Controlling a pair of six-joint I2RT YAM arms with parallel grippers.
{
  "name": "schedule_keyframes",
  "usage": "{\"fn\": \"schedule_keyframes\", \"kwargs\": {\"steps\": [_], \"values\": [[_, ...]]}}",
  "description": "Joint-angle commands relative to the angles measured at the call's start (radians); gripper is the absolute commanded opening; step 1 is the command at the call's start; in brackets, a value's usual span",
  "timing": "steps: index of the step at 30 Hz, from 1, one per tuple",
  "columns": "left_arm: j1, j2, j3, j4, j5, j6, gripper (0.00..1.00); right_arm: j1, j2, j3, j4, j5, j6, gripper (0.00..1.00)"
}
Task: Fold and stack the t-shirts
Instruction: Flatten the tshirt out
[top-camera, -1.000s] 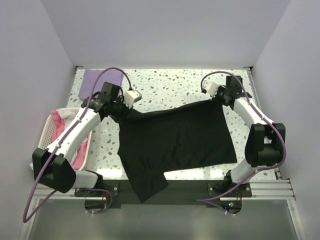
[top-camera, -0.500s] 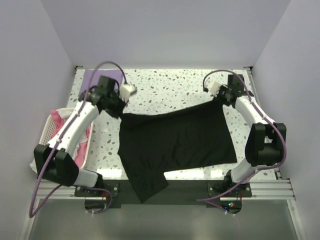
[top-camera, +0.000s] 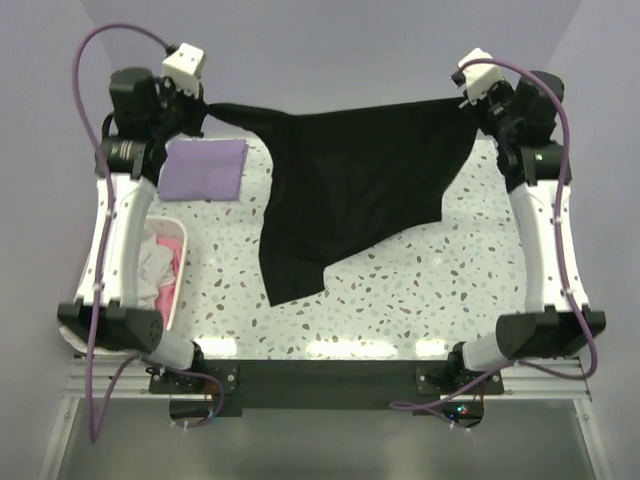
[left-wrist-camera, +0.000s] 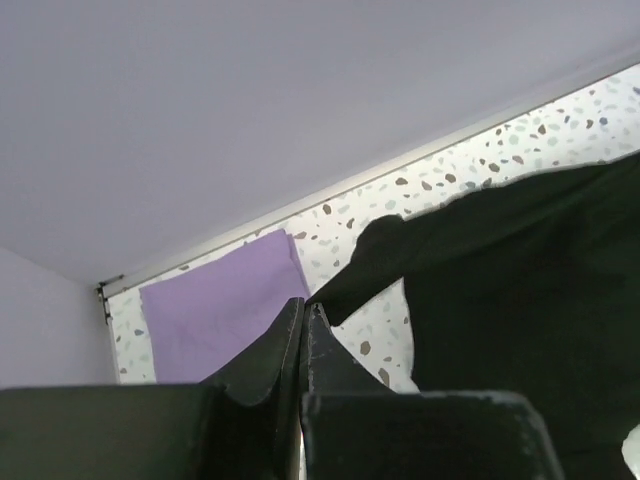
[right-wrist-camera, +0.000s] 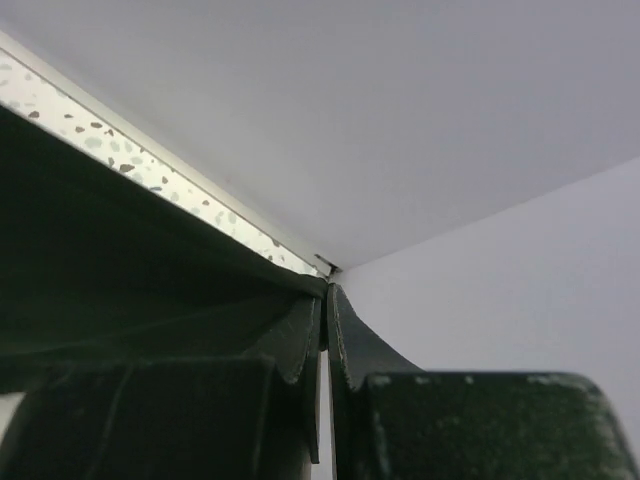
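Over at the far left, a white lattice basket (top-camera: 186, 262) sits on the speckled table (top-camera: 430, 290) with pink and white clothes (top-camera: 158, 270) heaped inside, partly hidden by the left arm. Just beyond it, near the back left corner, the lavender t-shirt (top-camera: 203, 167) lies flat as a folded square; the left wrist view shows it (left-wrist-camera: 215, 305) against the back edge of the table. Above it, the left gripper (top-camera: 195, 108) is raised high, and its fingers are pressed together on one upper corner of the black t-shirt (top-camera: 350, 170); up close, the two dark tips (left-wrist-camera: 303, 310) meet with a pinch of black cloth (left-wrist-camera: 520, 280) trailing off to the right. The black t-shirt hangs spread between the two arms, its top edge sagging a little in the middle and its lower part draping toward the table, narrowing to a flap at the lower left. Whether that flap touches the surface cannot be told. At the right, the right gripper (top-camera: 478, 105) is equally high, its fingers (right-wrist-camera: 325, 295) clamped on the other upper corner of the black cloth (right-wrist-camera: 120, 240).
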Motion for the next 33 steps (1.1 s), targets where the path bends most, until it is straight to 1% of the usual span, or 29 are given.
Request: {"fn": "schedule_keyframes", "kwargs": {"steps": [1,2,4,5,6,8,9,11,12,15,16,17,19,21,23,26,27,28,30,31,33], "values": [[0.003,-0.342,-0.264,0.275,-0.015,0.007,0.0,-0.003,-0.192,-0.065,-0.011,-0.011,0.023,0.0],[0.001,-0.464,-0.306,0.303,-0.035,0.011,0.0,-0.003,-0.271,-0.085,0.011,-0.005,0.014,0.0],[0.001,-0.557,-0.357,0.31,-0.078,0.032,0.0,-0.005,-0.353,-0.131,0.025,0.012,-0.003,0.0],[0.001,-0.632,-0.363,0.3,-0.123,0.035,0.0,-0.003,-0.385,-0.139,0.029,0.012,-0.015,0.0],[0.003,-0.671,-0.371,0.285,-0.135,0.041,0.0,-0.003,-0.455,-0.147,0.031,0.016,-0.021,0.0],[0.001,-0.749,-0.405,0.29,-0.154,0.063,0.0,-0.003,-0.52,-0.167,0.042,0.027,-0.04,0.0],[0.003,-0.818,-0.411,0.305,-0.161,0.069,0.0,-0.003,-0.57,-0.17,0.048,0.033,-0.046,0.0],[0.001,-0.882,-0.405,0.32,-0.192,0.087,0.0,-0.003,-0.611,-0.159,0.051,0.036,-0.058,0.0],[0.001,-0.889,-0.39,0.323,-0.206,0.097,0.0,-0.003,-0.631,-0.148,0.049,0.038,-0.064,0.0],[0.001,-0.843,-0.284,0.291,-0.282,0.133,0.0,-0.003,-0.617,-0.089,0.042,0.041,-0.093,0.0],[0.001,-0.822,-0.233,0.282,-0.298,0.161,0.0,-0.003,-0.593,-0.064,0.045,0.043,-0.112,0.0],[0.001,-0.783,-0.216,0.277,-0.301,0.173,0.0,-0.003,-0.573,-0.055,0.051,0.044,-0.119,0.0],[0.001,-0.743,-0.193,0.285,-0.284,0.219,0.0,-0.003,-0.516,-0.033,0.062,0.043,-0.141,0.0],[0.001,-0.671,-0.178,0.274,-0.269,0.241,0.0,-0.003,-0.479,-0.029,0.057,0.026,-0.153,0.0],[0.001,-0.589,-0.172,0.258,-0.223,0.273,0.0,-0.003,-0.436,-0.055,0.039,-0.022,-0.167,0.0],[0.001,-0.504,-0.227,0.247,-0.136,0.314,0.0,-0.003,-0.395,-0.159,0.033,-0.091,-0.185,0.0],[0.001,-0.492,-0.256,0.279,-0.11,0.322,0.0,-0.005,-0.387,-0.191,0.028,-0.105,-0.195,0.0],[0.001,-0.478,-0.321,0.294,-0.05,0.333,0.0,-0.005,-0.379,-0.263,0.025,-0.121,-0.216,0.0],[0.001,-0.427,-0.406,0.349,-0.007,0.328,0.0,-0.003,-0.358,-0.347,0.054,-0.154,-0.231,0.0],[0.0,-0.377,-0.428,0.36,0.044,0.33,0.0,-0.003,-0.349,-0.433,0.084,-0.172,-0.256,0.0],[-0.012,-0.314,-0.463,0.394,0.058,0.331,0.0,-0.005,-0.301,-0.511,0.129,-0.184,-0.262,0.0]]}}
